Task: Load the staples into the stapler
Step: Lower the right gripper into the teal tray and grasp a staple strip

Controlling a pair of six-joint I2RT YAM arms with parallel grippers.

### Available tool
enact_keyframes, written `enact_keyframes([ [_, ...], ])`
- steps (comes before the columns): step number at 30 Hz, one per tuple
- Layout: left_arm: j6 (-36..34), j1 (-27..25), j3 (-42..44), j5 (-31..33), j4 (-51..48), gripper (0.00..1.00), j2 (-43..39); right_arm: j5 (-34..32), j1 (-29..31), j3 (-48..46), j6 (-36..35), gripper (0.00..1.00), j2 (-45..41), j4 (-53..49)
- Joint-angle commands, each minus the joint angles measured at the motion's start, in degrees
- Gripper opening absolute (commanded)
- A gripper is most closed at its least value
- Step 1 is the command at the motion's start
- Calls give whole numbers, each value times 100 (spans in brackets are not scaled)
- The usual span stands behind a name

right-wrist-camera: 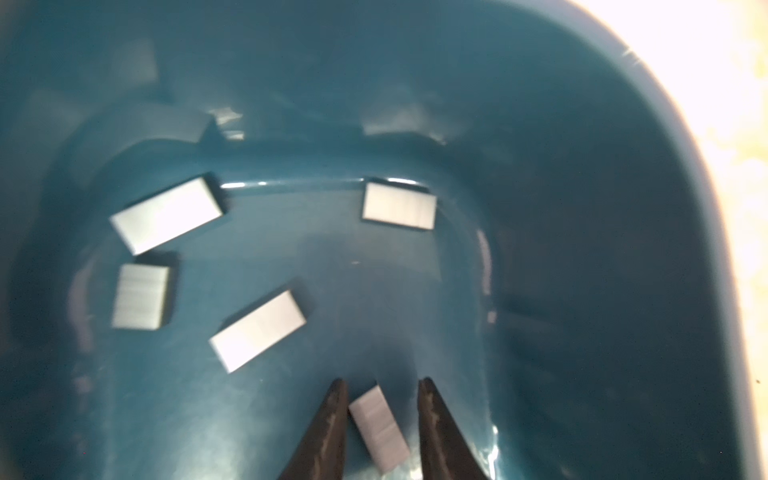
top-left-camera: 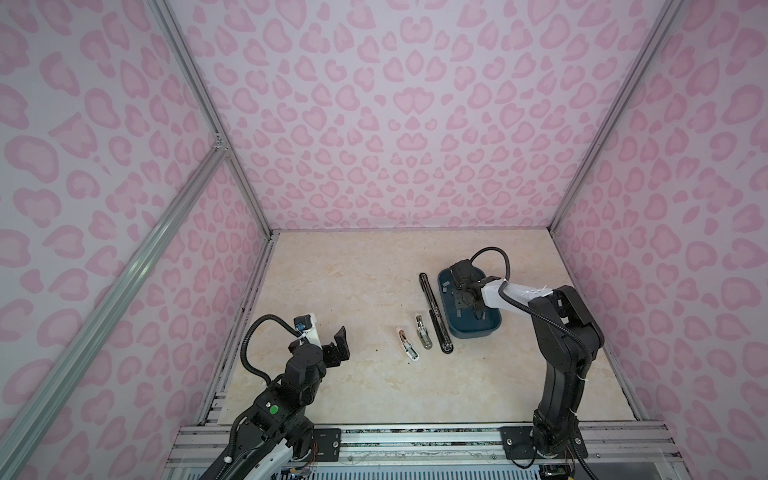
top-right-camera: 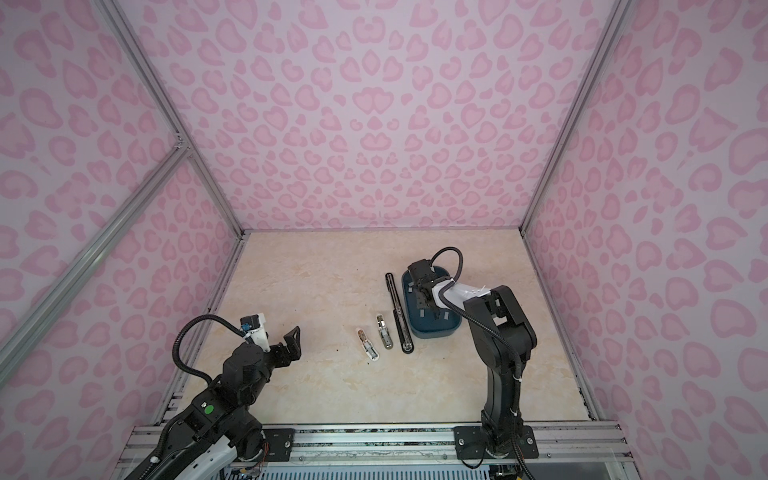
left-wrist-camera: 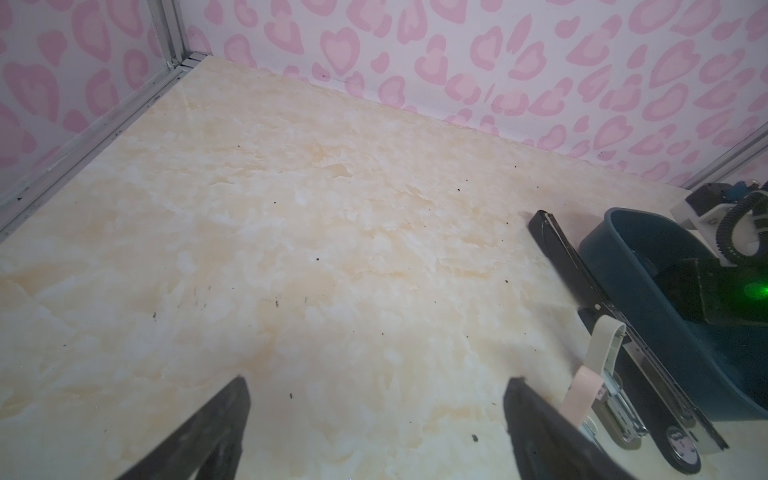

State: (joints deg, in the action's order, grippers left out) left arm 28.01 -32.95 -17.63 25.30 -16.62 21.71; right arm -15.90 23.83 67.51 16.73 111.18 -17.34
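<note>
Black fingers [right-wrist-camera: 328, 428] of the right gripper [right-wrist-camera: 382, 380] fill the nearest edge of the right wrist view, standing apart and low inside the blue tray [right-wrist-camera: 582, 166]. Between them lies one strip of the staples [right-wrist-camera: 380, 428], flat on the tray floor. A sliver of blue shows on either side of it, so nothing is clamped. Its long axis runs nearly along the fingers, a little skewed, so the jaws would close across its short width. A small twist of the wrist would probably square the grip and keep the strip from pivoting.

Farther along the tray floor four more strips [right-wrist-camera: 257, 330] lie scattered, each apart from the others, two of them near the foot of the tray's far wall. Just outside the tray, along its long wall, lies a long black stapler [top-left-camera: 434, 311]. A little beyond that, two small staplers [top-left-camera: 422, 331] rest on the table [left-wrist-camera: 291, 208], apparently hinged open. Farthest from the tray, the left gripper [left-wrist-camera: 376, 382] hovers over bare table with its jaws wide, holding nothing. That makes the right arm plainly the nearer one for this pick.
</note>
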Motion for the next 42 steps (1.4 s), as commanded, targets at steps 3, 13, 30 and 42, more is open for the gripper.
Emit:
enact_keyframes([
  [3, -32, 8, -48, 10, 132, 96, -16, 459, -55, -133, 74, 30, 18, -323],
  [13, -24, 8, -39, 18, 124, 96, -34, 772, -54, -340, 242, 23, -67, -253],
  [30, -15, 8, -21, 19, 107, 96, -97, 830, -151, -501, 383, 20, -157, -280],
  [42, -15, 8, -8, 1, 89, 96, -172, 813, -152, -543, 426, 12, -201, -244],
])
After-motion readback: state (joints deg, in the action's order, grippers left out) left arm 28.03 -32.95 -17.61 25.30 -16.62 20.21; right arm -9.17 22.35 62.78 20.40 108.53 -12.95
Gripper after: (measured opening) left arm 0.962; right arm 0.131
